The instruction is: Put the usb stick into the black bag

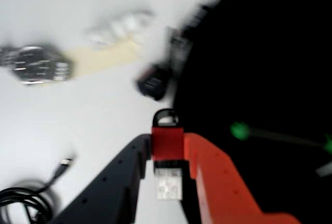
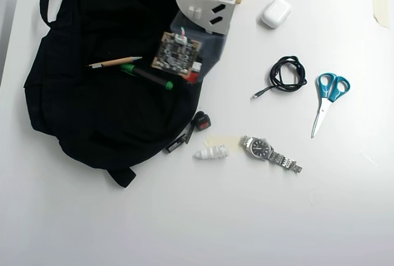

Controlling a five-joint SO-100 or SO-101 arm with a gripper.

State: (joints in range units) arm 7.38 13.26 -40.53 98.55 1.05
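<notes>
In the wrist view my gripper (image 1: 167,142) is shut on the usb stick (image 1: 167,143). Its red body is pinched between the black finger (image 1: 119,177) and the orange finger (image 1: 212,177), and its silver end points back toward the camera. The black bag (image 1: 259,53) fills the right of that view, and the stick hangs over its edge. In the overhead view the bag (image 2: 92,112) lies at the left, and my gripper (image 2: 192,76) is over its right edge, mostly hidden under the wrist's circuit board.
A green pen (image 2: 148,76) and a pencil (image 2: 115,63) lie on the bag. Beside the bag are a small black rounded object (image 2: 200,120), a white ribbed piece (image 2: 211,153), a watch (image 2: 268,151), a coiled cable (image 2: 286,74), scissors (image 2: 327,96) and a white case (image 2: 275,13).
</notes>
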